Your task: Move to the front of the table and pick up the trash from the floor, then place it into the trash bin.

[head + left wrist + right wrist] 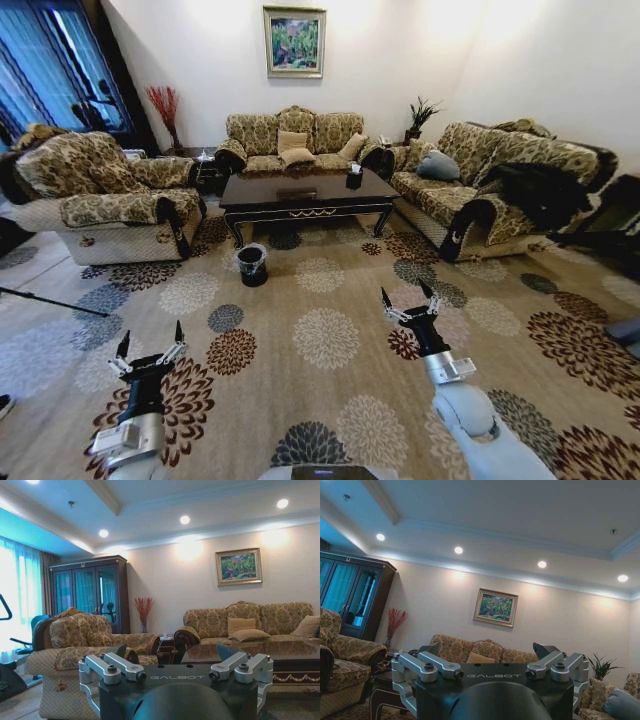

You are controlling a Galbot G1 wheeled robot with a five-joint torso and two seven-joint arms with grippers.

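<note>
The long dark table [300,195] stands across the room, in front of the back sofa; the left wrist view shows its glossy top [240,652]. The small black trash bin [252,265] with its clear liner sits on the carpet just before the table's left front leg. I cannot make out the trash on the patterned carpet from here. My left gripper [151,338] is raised at the near left, open and empty, and so it appears in its wrist view [172,652]. My right gripper [406,295] is raised at the near right, open and empty [486,650].
Floral sofas flank the table: an armchair [100,200] on the left, a sofa [295,135] behind, another sofa [480,190] on the right. A small black box [354,180] sits on the tabletop. A thin dark rod [50,300] lies across the floor at left. Wide carpet lies between me and the table.
</note>
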